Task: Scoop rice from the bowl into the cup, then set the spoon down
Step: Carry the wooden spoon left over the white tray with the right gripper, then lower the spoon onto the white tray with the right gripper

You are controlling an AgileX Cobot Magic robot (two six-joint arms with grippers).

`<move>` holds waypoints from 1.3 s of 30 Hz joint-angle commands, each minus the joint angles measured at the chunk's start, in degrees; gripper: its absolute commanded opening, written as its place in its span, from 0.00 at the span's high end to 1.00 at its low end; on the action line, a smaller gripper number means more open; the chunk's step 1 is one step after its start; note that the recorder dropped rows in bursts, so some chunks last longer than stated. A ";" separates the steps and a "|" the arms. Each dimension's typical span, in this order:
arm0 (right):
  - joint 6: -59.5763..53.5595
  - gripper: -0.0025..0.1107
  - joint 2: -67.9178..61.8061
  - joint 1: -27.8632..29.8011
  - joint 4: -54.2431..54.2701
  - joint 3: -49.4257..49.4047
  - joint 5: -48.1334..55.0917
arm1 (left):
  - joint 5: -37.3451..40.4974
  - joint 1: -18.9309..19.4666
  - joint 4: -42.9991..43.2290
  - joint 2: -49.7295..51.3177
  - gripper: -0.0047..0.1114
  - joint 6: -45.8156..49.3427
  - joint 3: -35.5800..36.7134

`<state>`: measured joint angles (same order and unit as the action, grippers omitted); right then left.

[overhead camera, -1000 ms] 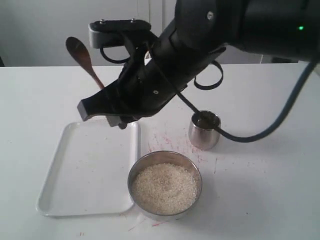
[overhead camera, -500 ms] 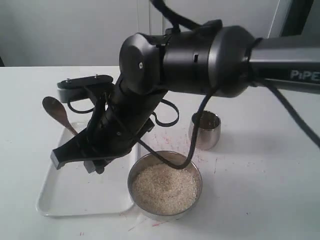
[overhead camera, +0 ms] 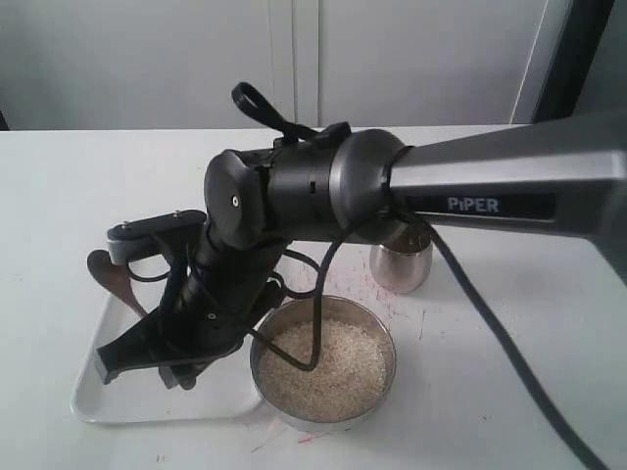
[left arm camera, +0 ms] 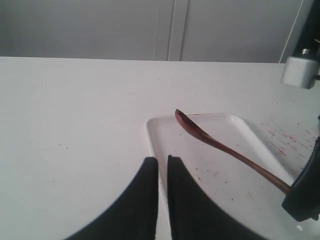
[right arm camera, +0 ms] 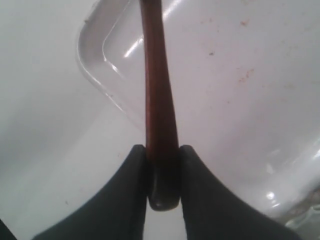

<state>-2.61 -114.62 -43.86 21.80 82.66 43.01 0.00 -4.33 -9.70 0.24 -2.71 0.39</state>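
My right gripper (overhead camera: 160,338) reaches across to the left and is shut on the end of the spoon's handle (right arm camera: 159,100). The dark reddish-brown spoon (overhead camera: 103,271) slants low over the white tray (overhead camera: 118,397), its oval end near the tray's far left corner (left arm camera: 186,121). Whether it touches the tray I cannot tell. The wide steel bowl (overhead camera: 385,338) holds a mound of white rice (overhead camera: 328,370) right of the tray. Behind it stands the small steel cup (overhead camera: 402,266), partly hidden by the arm. My left gripper (left arm camera: 163,161) is slightly open and empty, near the tray's rim (left arm camera: 150,140).
The right arm's thick black body (overhead camera: 294,196) spans the middle of the table and overhangs the bowl and the tray. Faint red marks stain the white tabletop (overhead camera: 304,279) between tray and cup. A grey wall stands beyond the table's far edge.
The right arm has swung down and to the left, carrying the spoon from high above the table to low over the tray. Bowl, cup and tray have stayed put.
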 commanded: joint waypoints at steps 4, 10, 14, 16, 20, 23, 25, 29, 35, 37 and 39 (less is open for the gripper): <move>-0.67 0.98 -1.45 -0.08 1.72 0.25 -1.93 | 0.00 -0.31 -0.29 -0.24 0.84 -0.04 -0.39; -0.02 0.98 -1.57 -0.08 2.07 0.25 -1.77 | 0.00 -0.31 -0.29 -0.24 0.84 -0.04 -0.39; 0.93 0.98 -1.57 -0.08 2.13 0.25 -1.55 | 0.00 -0.31 -0.29 -0.24 0.84 -0.04 -0.39; 1.45 0.98 -1.57 -0.08 2.13 0.25 -1.40 | 0.00 -0.31 -0.29 -0.24 0.84 -0.04 -0.39; 2.61 0.98 -1.79 -0.08 2.13 0.25 -0.90 | 0.00 -0.31 -0.29 -0.24 0.84 -0.04 -0.39; 2.61 0.98 -2.33 -0.08 2.13 0.25 -0.87 | 0.00 -0.31 -0.29 -0.24 0.84 -0.04 -0.39; 2.61 0.98 -2.87 -0.08 2.50 0.25 -0.78 | 0.00 -0.31 -0.29 -0.24 0.84 -0.04 -0.39; 2.61 0.98 -3.79 -0.08 2.62 0.25 -0.78 | 0.00 -0.31 -0.29 -0.24 0.84 -0.04 -0.39; 2.61 0.98 -4.42 -0.08 2.62 0.25 -1.51 | 0.00 -0.31 -0.29 -0.24 0.84 -0.04 -0.39; 2.61 0.98 -4.42 -0.08 2.62 0.80 -1.38 | 0.00 -0.31 -0.29 -0.24 0.84 -0.04 -0.39; 2.61 0.98 -4.42 -0.08 2.62 1.42 -1.38 | 0.00 -0.31 -0.29 -0.24 0.84 -0.04 -0.39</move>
<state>0.00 -119.27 -43.93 24.09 83.03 41.92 0.00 -4.33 -9.70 0.24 -2.71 0.39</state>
